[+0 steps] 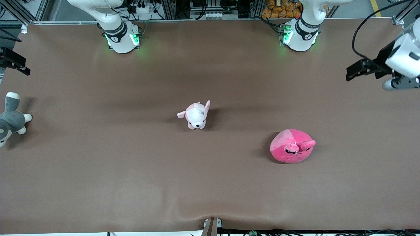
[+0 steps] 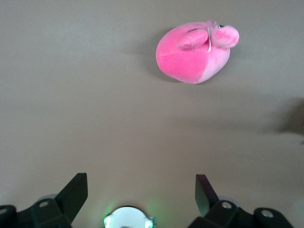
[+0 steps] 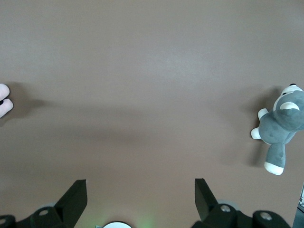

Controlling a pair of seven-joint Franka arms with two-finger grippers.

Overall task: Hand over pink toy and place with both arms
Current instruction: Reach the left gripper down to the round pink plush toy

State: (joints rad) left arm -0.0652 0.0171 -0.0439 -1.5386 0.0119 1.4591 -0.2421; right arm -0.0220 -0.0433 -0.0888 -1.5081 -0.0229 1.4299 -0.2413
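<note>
Plainly, round hot-pink toy lies untouched; left pincer and right pincer gape empty

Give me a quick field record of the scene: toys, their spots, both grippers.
pink toy: on the table, toward the left arm's end, untouched
puppy plush: mid-table, farther from the front camera than the pink toy
grey plush: at the right arm's end
left gripper: fingers open, up over the table, holding nothing
right gripper: fingers open, up over the table, holding nothing
handover: not yet begun
</note>
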